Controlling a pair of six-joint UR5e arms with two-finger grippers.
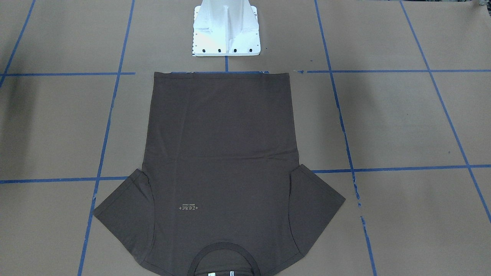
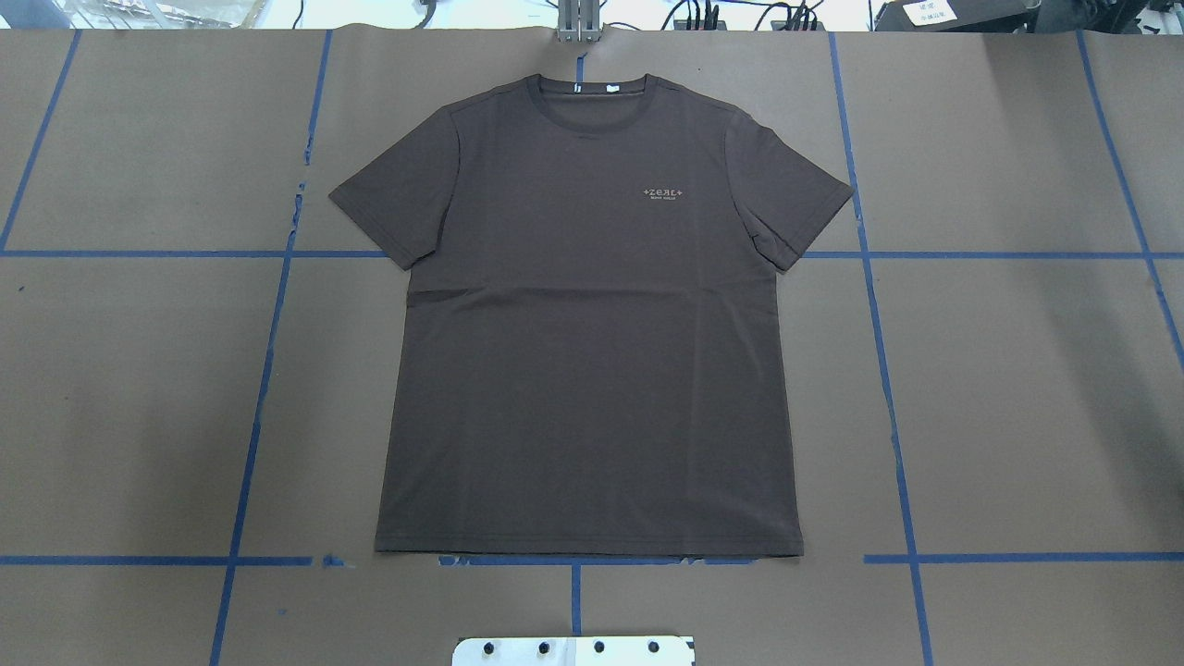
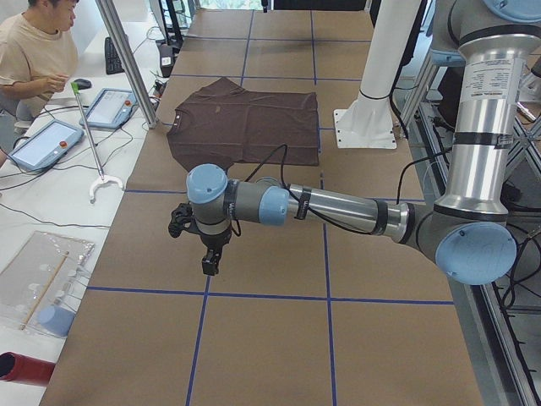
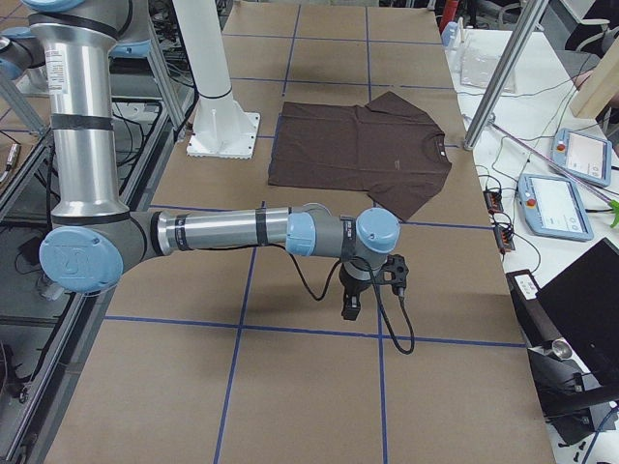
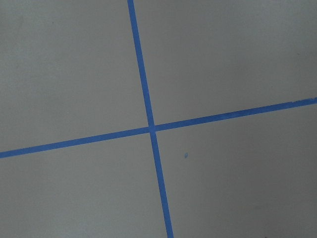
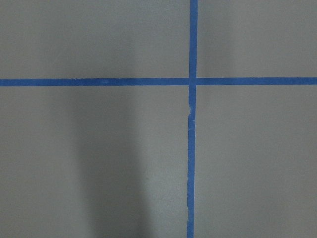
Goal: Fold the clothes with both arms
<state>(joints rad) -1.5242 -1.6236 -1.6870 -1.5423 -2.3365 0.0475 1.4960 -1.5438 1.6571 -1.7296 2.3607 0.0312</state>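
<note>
- T-shirt, dark brown, short-sleeved: lies flat, face up and unfolded on the surface, with both sleeves spread. Its hem runs along a blue tape line just beside the white pedestal base. Its collar is at the far edge.
- Chest logo: small pale text on the front, below the collar.
- Neck labels: white, inside the collar.
- Left arm: reaches out low over bare surface, well apart from the T-shirt.
- Left fingers: black, pointing down, clear of the surface and holding nothing. They are spread.
- Right arm: reaches out low at the opposite end, well apart from the T-shirt.
- Right fingers: black, pointing down and holding nothing. They are spread.
- Wrist views: each shows only bare surface with two tape lines crossing.
- Person: seated at a side table beyond the surface's far edge.
</note>
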